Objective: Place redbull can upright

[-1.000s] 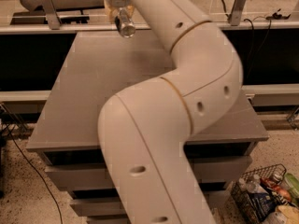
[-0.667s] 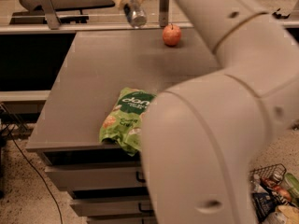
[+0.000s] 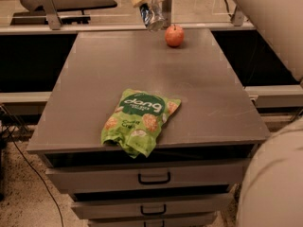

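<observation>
camera view shows the gripper point(image 3: 147, 4) at the top of frame, its fingers clenched on the can point(image 3: 153, 18), which hangs tilted in the air over the far edge of the table point(image 3: 142, 65), not touching it. the apple point(image 3: 174, 35) sits just right of the can, near the same edge. the arm point(image 3: 270, 18) fills the right side. the bag point(image 3: 139, 119) lies well apart, at the near edge above the drawers point(image 3: 154, 178). the main risk, as i judge it, is the tilt: let go at this angle and the slim can would tip and roll, perhaps off the back. coming down too far back would miss the top; drifting right could knock the apple. it needs squaring up before its base meets the surface.
</observation>
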Robot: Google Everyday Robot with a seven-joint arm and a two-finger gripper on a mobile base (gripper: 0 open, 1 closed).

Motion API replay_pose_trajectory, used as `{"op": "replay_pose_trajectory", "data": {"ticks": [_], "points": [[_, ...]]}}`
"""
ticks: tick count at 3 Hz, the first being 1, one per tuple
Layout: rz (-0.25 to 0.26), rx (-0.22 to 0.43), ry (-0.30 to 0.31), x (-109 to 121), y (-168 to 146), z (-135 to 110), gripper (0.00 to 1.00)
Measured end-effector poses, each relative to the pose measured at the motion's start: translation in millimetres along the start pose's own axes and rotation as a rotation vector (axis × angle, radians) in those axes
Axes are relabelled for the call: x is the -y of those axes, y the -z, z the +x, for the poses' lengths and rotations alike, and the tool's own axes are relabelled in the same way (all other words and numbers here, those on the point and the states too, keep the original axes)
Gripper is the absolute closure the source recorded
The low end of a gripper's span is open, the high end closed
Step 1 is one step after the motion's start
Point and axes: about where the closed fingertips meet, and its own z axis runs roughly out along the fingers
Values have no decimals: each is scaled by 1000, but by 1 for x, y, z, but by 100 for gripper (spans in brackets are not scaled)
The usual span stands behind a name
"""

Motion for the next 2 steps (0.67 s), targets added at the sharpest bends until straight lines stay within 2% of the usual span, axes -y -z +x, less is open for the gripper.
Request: {"op": "replay_pose_trajectory", "data": {"ticks": [1, 2], "points": [[0, 0, 0, 0, 0, 0, 100], [-33, 37, -50, -5, -4, 5, 100]]}}
